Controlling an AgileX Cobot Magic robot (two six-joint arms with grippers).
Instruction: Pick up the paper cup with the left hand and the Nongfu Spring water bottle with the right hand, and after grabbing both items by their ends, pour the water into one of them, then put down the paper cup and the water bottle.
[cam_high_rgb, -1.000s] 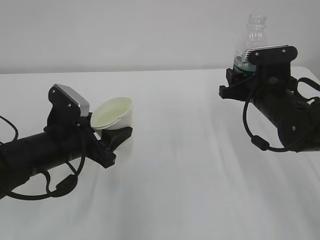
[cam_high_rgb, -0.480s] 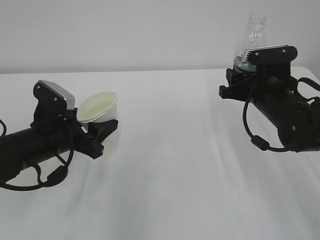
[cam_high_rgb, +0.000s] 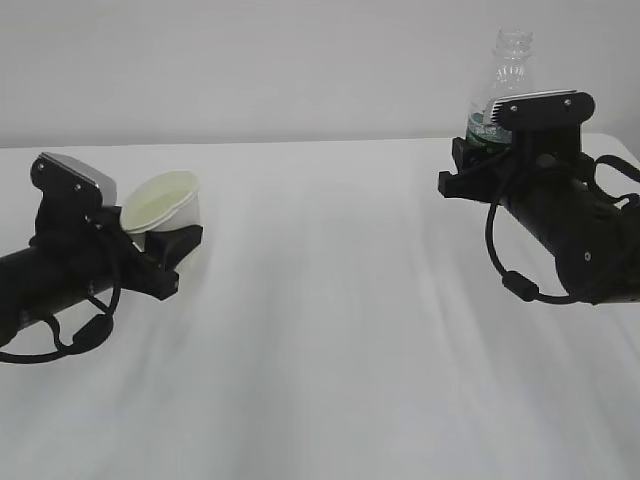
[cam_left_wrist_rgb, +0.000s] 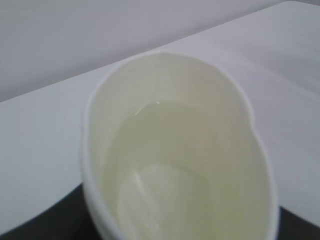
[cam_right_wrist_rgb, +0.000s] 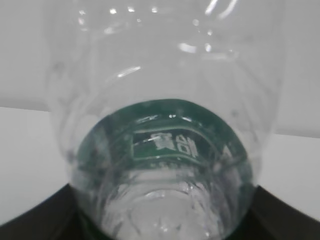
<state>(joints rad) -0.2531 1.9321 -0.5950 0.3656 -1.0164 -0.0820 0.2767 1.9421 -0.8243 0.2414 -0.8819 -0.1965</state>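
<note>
Cup (cam_high_rgb: 165, 203) gripped low on the body by the left claw (cam_high_rgb: 172, 250), near the desk's left edge and tilted a little, mouth up and facing left; squeezed rim in the wrist view, with water (cam_left_wrist_rgb: 165, 165) pooled inside. Seemingly kept mouth-up to avoid a spill. Bottle (cam_high_rgb: 505, 80) clamped round its lower part by the right claw (cam_high_rgb: 470, 165), upright, capless neck on top, well apart from the cup on the right; green label (cam_right_wrist_rgb: 172, 135) visible through the clear wall. Probably poured already, so both likely on the way to being set down. White desk (cam_high_rgb: 330, 330), bare between the arms, under soft shadows; plain pale wall (cam_high_rgb: 250, 60) behind.
</note>
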